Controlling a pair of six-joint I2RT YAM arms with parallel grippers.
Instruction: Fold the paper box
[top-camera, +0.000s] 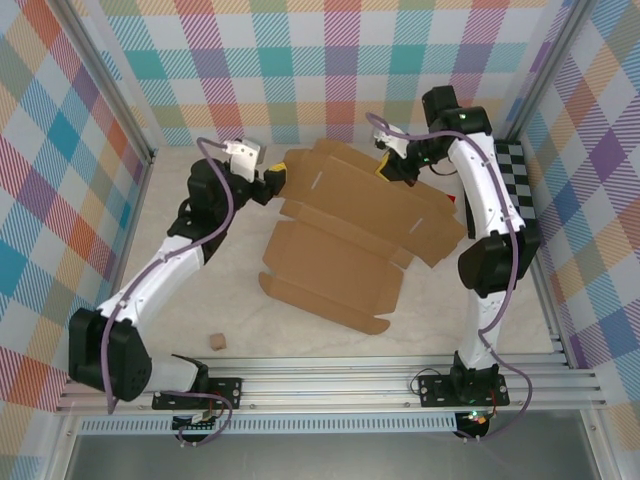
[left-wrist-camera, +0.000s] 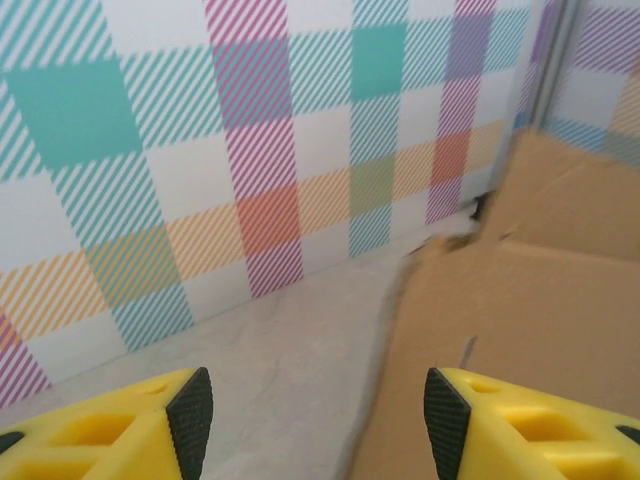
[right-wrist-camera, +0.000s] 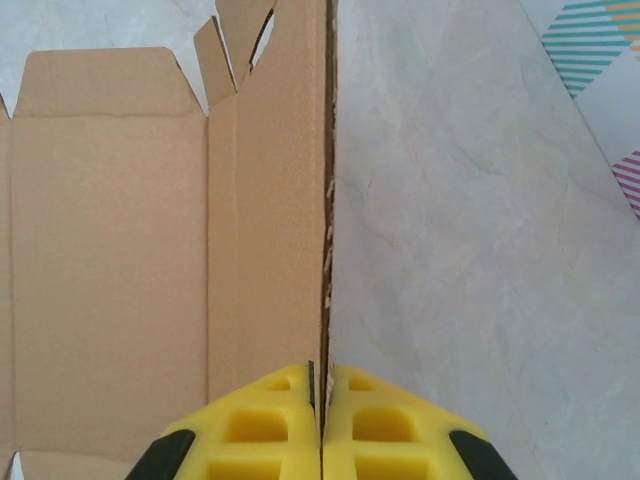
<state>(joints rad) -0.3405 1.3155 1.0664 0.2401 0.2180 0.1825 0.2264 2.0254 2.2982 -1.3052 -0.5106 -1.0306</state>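
Your right gripper (right-wrist-camera: 321, 372) is pinched closed on the paper box (right-wrist-camera: 120, 250). In its wrist view the two yellow fingers meet on a thin cardboard edge that runs straight away from them. Flat brown panels lie to the left of that edge and the bare pale table (right-wrist-camera: 480, 250) to its right. Your left gripper (left-wrist-camera: 318, 410) stands apart, with nothing between its black pads (left-wrist-camera: 190, 405). The box's brown sheet lies just ahead of the right-hand finger, but you cannot tell from here whether it touches. Beyond it the wrist view takes in the plaid wall (left-wrist-camera: 250, 150), close behind the box's far corner. From above you get the whole outline: a die-cut sheet of plain brown cardboard with creases and slits, its far half held up off the table by your right gripper. Its rounded flap points toward the arm bases. Nearest you, a tiny tan cube (top-camera: 215, 341) sits by the left arm's base, well apart from the box. Farther out, the left gripper sits at the sheet's far-left corner and the right gripper at its far-right edge. A black-and-white checkered board (top-camera: 515, 180) lies along the right wall.
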